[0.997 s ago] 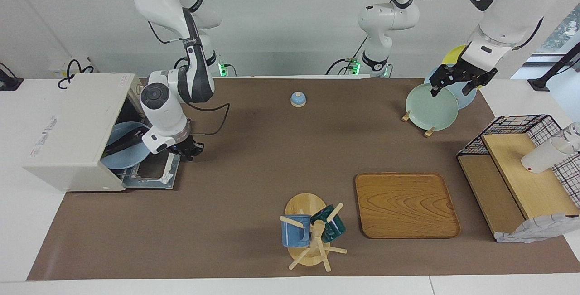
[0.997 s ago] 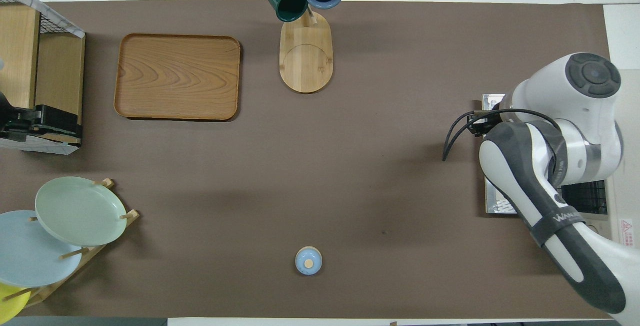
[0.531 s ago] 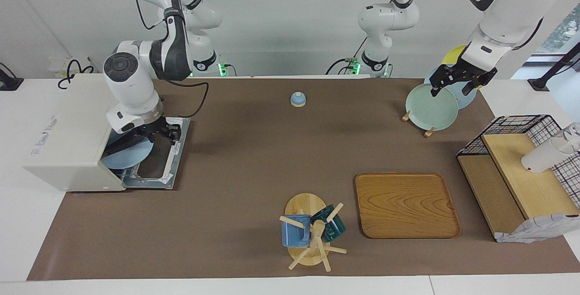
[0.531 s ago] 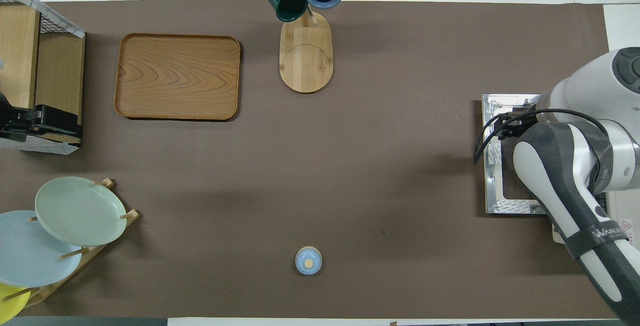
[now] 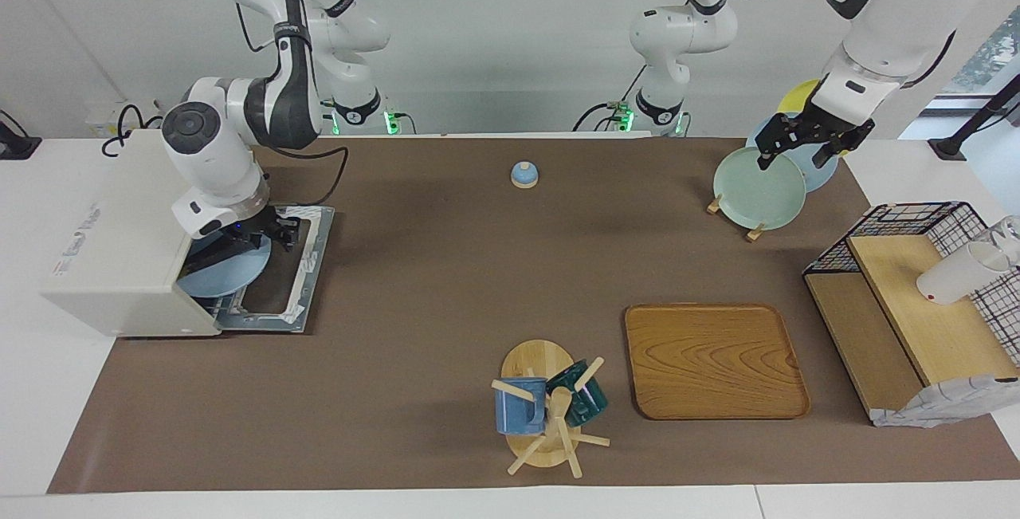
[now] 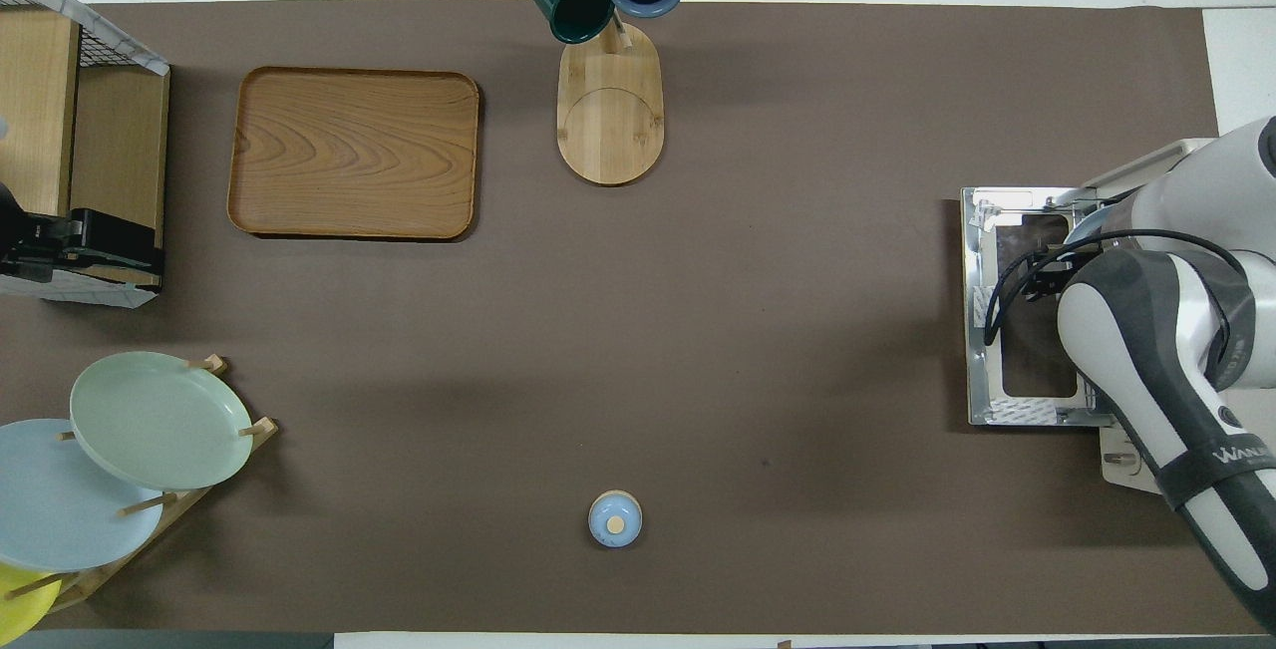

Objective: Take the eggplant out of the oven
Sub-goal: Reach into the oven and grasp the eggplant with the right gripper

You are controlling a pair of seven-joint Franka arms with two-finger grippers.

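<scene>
Fingers of the right gripper [image 5: 275, 233] sit at the oven's mouth, over the eggplant; whether they are parted or closed I cannot tell.

Facing view: the oven [image 5: 119, 240] stands at the right arm's end of the tabletop [image 5: 446, 280], its door [image 5: 295, 280] folded down flat. Inside, the eggplant [image 5: 223, 254] lies dark across a blue plate [image 5: 227, 276] that juts from the opening. This looks like the reach-and-grasp step; next would be closing on the eggplant and drawing it clear without dragging the plate. The left gripper [image 5: 809, 140] waits over the plate rack [image 5: 761, 184], fingers spread and empty. Overhead view: the right arm hides the oven's opening; only the door [image 6: 1027, 310] shows. Brown covering, white wall, a wooden tray [image 6: 354, 153] and mug stand [image 6: 610, 61] well apart.
</scene>
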